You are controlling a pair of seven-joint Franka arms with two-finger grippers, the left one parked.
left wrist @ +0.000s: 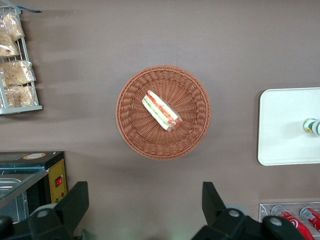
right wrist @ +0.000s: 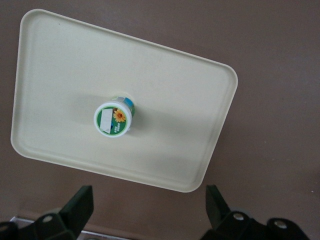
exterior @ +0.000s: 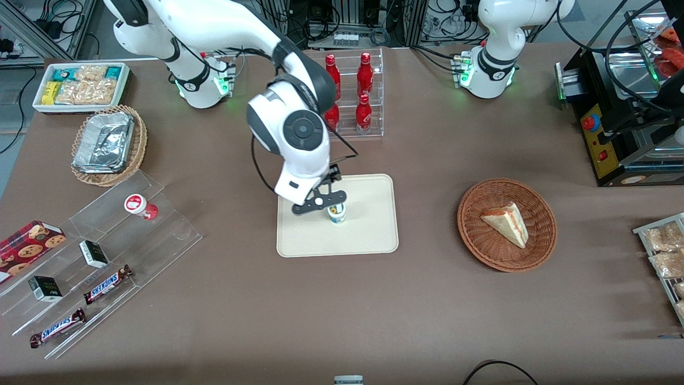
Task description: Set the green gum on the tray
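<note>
Brown table (exterior: pixel 342 310) carries everything. Cream-beige tray (exterior: pixel 368 230) sits mid-table, flat, nearer the front camera than the clear rack of red bottles (exterior: pixel 355 93). Wicker basket (exterior: pixel 483 240) with a sandwich wedge (exterior: pixel 506 223) lies toward the parked arm's end, apart from the tray. Clear stepped display (exterior: pixel 101 256) toward the working arm's end holds snack bars, small dark boxes and a red-and-white gum bottle (exterior: pixel 140 206). Gripper (exterior: pixel 326 202) hangs well above the tray, fingers spread wide, holding nothing; wrist view shows both fingers (right wrist: pixel 80 207) clear of the bottle. Green gum (right wrist: pixel 114 118) stands upright on the tray, near its middle, lid up, free of the gripper.
</note>
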